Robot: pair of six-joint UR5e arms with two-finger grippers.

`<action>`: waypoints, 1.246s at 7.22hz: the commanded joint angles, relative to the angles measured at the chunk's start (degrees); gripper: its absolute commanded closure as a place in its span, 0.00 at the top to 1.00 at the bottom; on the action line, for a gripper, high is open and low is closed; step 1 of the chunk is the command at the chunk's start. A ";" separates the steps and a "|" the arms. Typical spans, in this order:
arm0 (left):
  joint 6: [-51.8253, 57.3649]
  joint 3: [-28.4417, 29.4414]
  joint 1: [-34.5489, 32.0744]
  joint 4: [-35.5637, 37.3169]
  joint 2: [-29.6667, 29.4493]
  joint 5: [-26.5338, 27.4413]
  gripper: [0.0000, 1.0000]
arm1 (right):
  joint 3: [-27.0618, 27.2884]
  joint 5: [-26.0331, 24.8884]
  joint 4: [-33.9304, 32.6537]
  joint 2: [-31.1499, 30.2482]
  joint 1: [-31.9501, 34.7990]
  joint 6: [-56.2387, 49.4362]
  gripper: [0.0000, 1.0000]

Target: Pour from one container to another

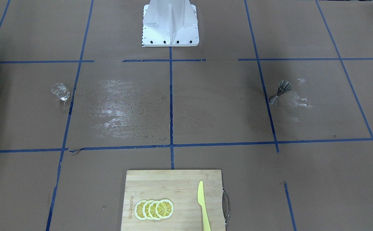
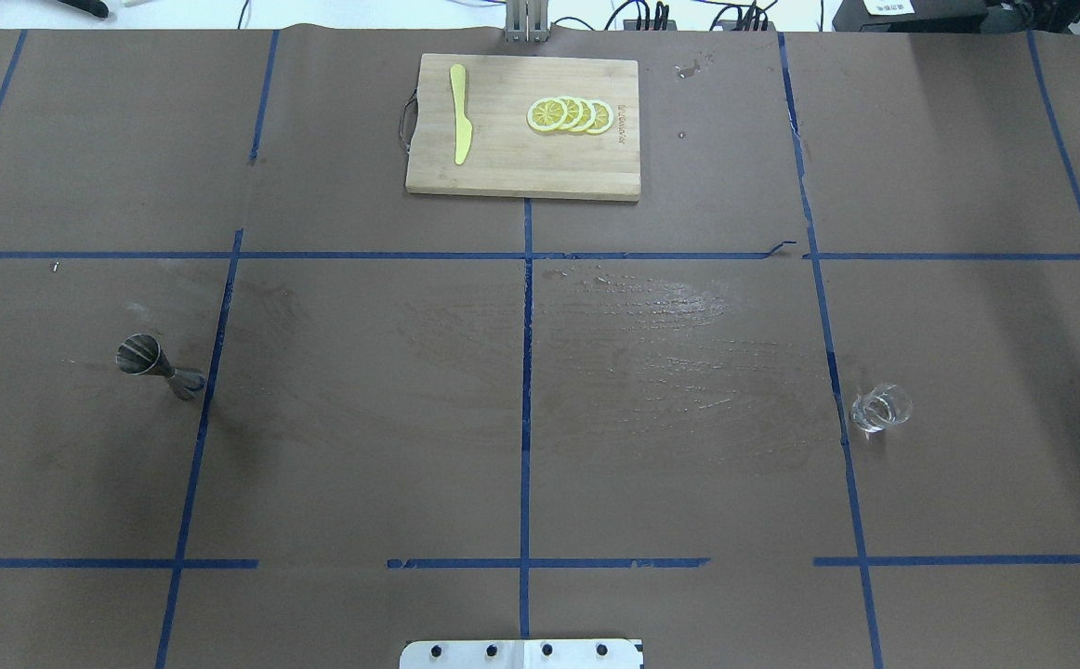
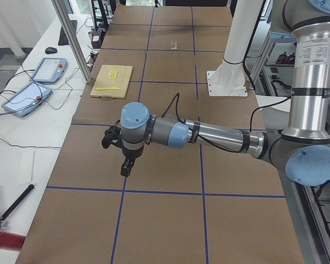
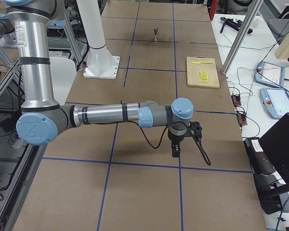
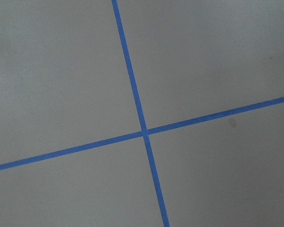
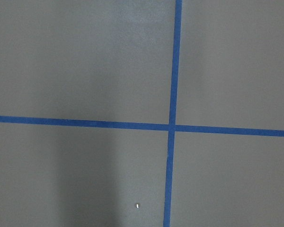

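Glass cup [image 1: 60,91] is standing at left middle of the front-facing frame. The jigger [image 1: 280,92] is standing on end at right middle, well apart from it. A wet patch [image 1: 119,102] and blue tape [image 1: 171,112] lines are lying between them, the patch nearer the cup. The robot base [image 1: 170,24] is sitting at top centre. At bottom centre a cutting board [image 1: 173,183] is carrying lemon slices [image 1: 154,209] and a yellow knife [image 1: 203,205].

Overhead: sides are swapping, with the jigger at left middle, the cup at right middle and the board at top centre.

Left side view: the left gripper [image 3: 125,171] is hanging over bare paper at frame centre, with the cup far off at the top. Cannot tell how its jaws are standing.

Right side view: the right gripper [image 4: 176,149] is hanging over paper at centre right, with the jigger far off at the top. Jaws: cannot tell.

Both wrist views are showing only a tape crossing on brown paper.
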 commanded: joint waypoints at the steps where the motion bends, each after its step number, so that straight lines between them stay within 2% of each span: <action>1: -0.05 -0.35 -0.09 0.01 -0.02 -0.03 1.00 | 0.04 0.26 0.00 0.03 -0.09 0.16 1.00; 4: -0.05 -0.17 0.08 -0.34 -0.19 -0.46 1.00 | 0.39 0.70 0.09 0.29 -0.09 0.25 1.00; 6: -0.31 -0.09 2.35 -7.87 -0.11 -0.64 1.00 | 0.48 0.44 0.09 0.46 -0.35 0.34 1.00; 7: -4.84 -0.35 6.11 -8.34 -0.36 -0.64 1.00 | 0.57 0.53 0.17 0.47 -0.35 0.25 1.00; 8: -12.45 -1.40 10.85 -12.43 -0.45 -0.55 1.00 | 0.57 0.53 1.39 0.29 -0.35 0.34 1.00; 9: -24.36 -1.67 15.59 -21.18 -0.45 -0.12 1.00 | 0.40 1.05 3.67 -0.15 -0.44 0.60 1.00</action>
